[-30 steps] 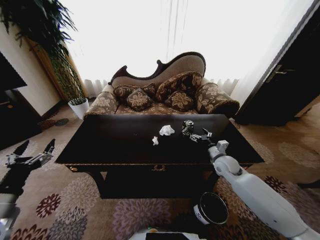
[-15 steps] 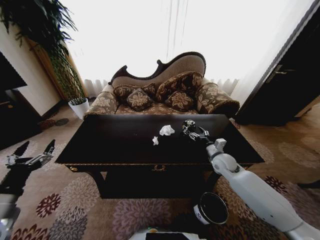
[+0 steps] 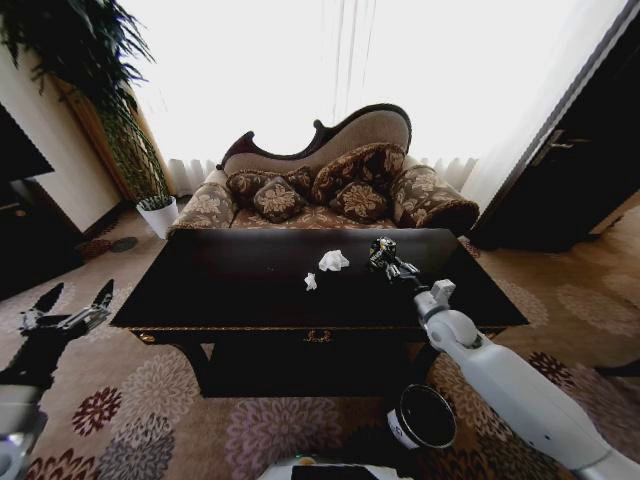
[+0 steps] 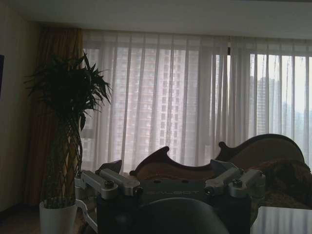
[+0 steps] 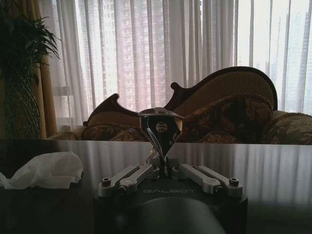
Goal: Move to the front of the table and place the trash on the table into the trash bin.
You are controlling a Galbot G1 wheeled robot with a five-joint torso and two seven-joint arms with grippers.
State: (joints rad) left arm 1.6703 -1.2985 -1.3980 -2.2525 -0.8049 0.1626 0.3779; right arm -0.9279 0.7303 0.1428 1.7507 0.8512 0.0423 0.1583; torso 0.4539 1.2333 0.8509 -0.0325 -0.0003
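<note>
Right gripper point(image 3: 385, 260) reaching over the dark table point(image 3: 240, 290), fingers closing on the crushed can point(image 5: 160, 127) at the far right, two tissue wads point(image 3: 333, 261) lying just left, left gripper point(image 3: 72, 308) hanging wide open at the near left, trash bin point(image 3: 423, 417) standing on the carpet nearby.

trash bin point(image 3: 424, 416) left of right arm, right gripper point(image 3: 385, 262) fingers indistinct against can point(image 3: 379, 248)

Bare table point(image 3: 220, 285) left of tissue wads point(image 3: 333, 261), sofa point(image 3: 330, 190) beyond far edge
</note>
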